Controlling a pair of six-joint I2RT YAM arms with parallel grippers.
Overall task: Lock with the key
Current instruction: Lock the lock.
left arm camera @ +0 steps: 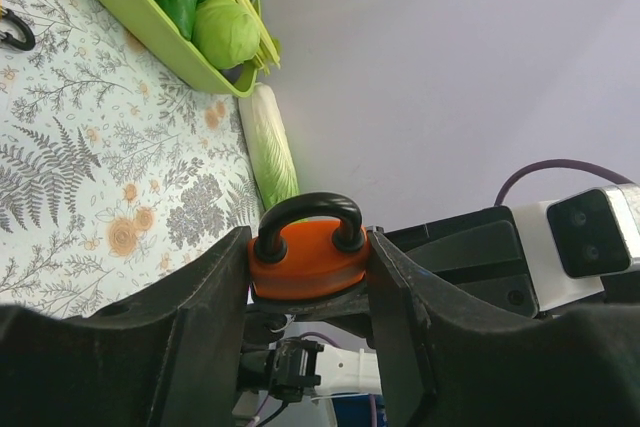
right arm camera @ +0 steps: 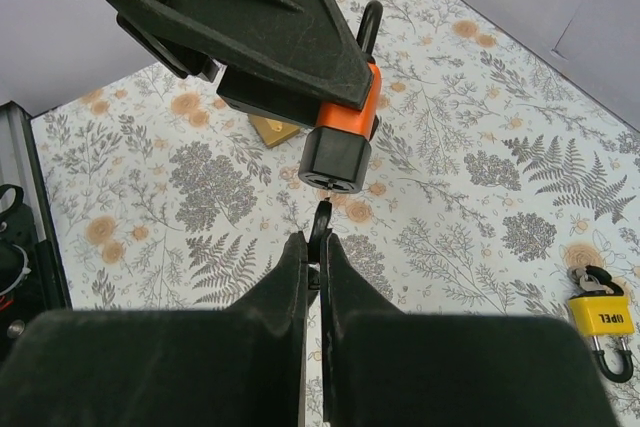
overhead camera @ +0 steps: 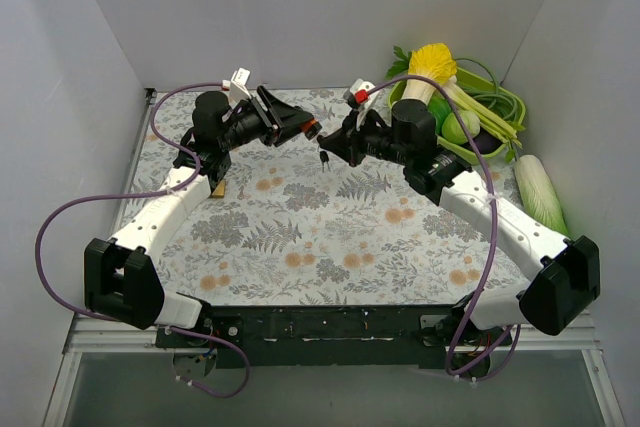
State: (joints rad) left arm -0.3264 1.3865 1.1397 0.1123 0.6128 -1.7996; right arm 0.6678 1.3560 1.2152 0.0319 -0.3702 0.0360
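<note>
- A floral-patterned worktop [overhead camera: 300, 247] carries the scene. Both arms meet in the air above its far middle.
- The left gripper [left arm camera: 308, 265] is clamped on the sides of an orange padlock [left arm camera: 305, 252], leaving its shackle and keyhole end free.
- The right gripper [right arm camera: 315, 252] is pinched almost closed on a key [right arm camera: 322, 215], whose blade sits in the keyhole.
- The padlock looks stiff, smooth and fairly heavy, so it is best gripped across its body.
- The key seems thin, rigid and prone to twisting, so it is best held by its head.
</note>
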